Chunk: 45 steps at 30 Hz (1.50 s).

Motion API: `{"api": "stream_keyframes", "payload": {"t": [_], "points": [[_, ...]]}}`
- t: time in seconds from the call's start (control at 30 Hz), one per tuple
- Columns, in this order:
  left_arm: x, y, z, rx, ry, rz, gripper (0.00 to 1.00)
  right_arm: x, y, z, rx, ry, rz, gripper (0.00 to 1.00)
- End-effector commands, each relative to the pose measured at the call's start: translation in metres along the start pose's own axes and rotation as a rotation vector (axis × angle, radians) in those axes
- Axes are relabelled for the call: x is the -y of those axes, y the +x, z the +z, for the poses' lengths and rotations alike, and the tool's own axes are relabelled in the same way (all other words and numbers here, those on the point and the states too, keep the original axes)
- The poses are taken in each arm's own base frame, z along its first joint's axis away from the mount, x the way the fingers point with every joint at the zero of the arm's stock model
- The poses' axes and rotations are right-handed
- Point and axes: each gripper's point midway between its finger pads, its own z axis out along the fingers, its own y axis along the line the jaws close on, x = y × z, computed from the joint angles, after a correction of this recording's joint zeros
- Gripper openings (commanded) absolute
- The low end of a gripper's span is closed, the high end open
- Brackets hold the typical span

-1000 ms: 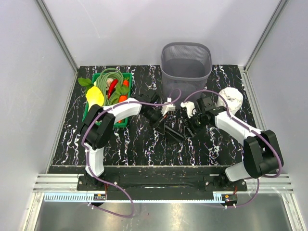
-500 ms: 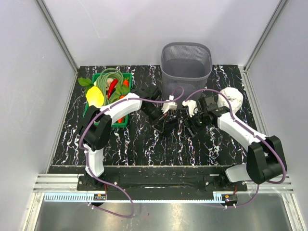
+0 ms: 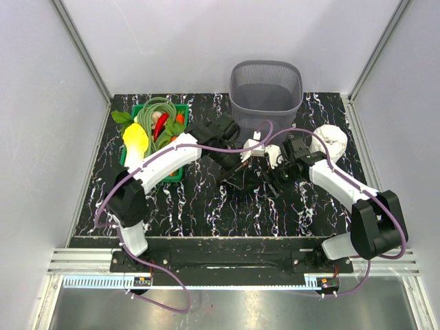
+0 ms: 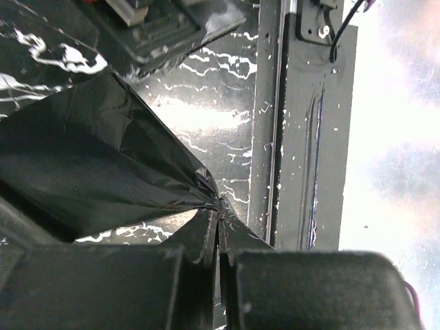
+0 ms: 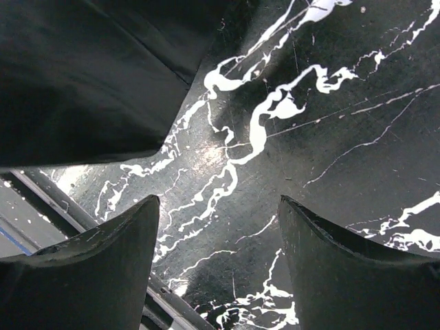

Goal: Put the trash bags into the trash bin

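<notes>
From above, the trash bag (image 3: pixel 246 181) was hard to make out, because its black film lay over the black tabletop (image 3: pixel 199 206) and the two arms covered part of it. Only a dark crumpled shape showed near the centre, at 6 o'clock from the trash bin (image 3: pixel 266 89) and apart from it. The left wrist view gave it better: the left gripper (image 4: pixel 218 214) was closed on a twisted corner of the bag, where the thin glossy film gathered to a point between the two fingers and fanned out toward 9 o'clock in long soft folds. How far the bag reached I could not tell, since the picture edge cut it off. The right gripper (image 5: pixel 216 206) stood open, its two dark rounded fingers well apart. Between them was only the tabletop, a glossy black surface with white marble veins. A smooth part of the bag filled the corner at 10 o'clock of that view, and as far as I could see it did not touch the fingers. The trash bin was a tall grey mesh basket with a rounded-square rim, at 12 o'clock on the tabletop. A green crate (image 3: pixel 183 108) with yellow, red and green vegetable shapes sat at 10 o'clock, partly behind the left arm. A white roll (image 3: pixel 331 141) lay at 2 o'clock, just beside the right arm.
</notes>
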Motion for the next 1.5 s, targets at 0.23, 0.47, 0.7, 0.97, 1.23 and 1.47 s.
{"api": "stream_keyframes", "payload": {"t": [0.23, 0.47, 0.7, 0.97, 1.23, 1.47], "points": [[0.028, -0.045, -0.035, 0.12, -0.046, 0.085, 0.0, 0.015, 0.0, -0.008, -0.026, 0.083, -0.016, 0.75], [0.009, -0.035, -0.02, 0.108, -0.082, 0.074, 0.04, 0.013, -0.001, -0.012, -0.016, 0.083, -0.026, 0.75], [0.012, -0.035, 0.005, 0.097, -0.027, 0.072, 0.02, 0.039, 0.008, -0.017, -0.064, 0.21, -0.003, 0.75], [0.04, -0.06, 0.031, 0.107, 0.018, 0.128, 0.0, 0.063, 0.021, -0.024, -0.086, 0.257, 0.091, 0.75], [0.054, -0.114, -0.006, 0.238, -0.061, 0.176, 0.0, 0.064, 0.029, -0.025, -0.091, 0.243, 0.096, 0.75], [0.075, -0.126, -0.004, 0.253, -0.047, 0.189, 0.0, 0.065, 0.034, -0.02, -0.118, 0.226, 0.095, 0.74]]}}
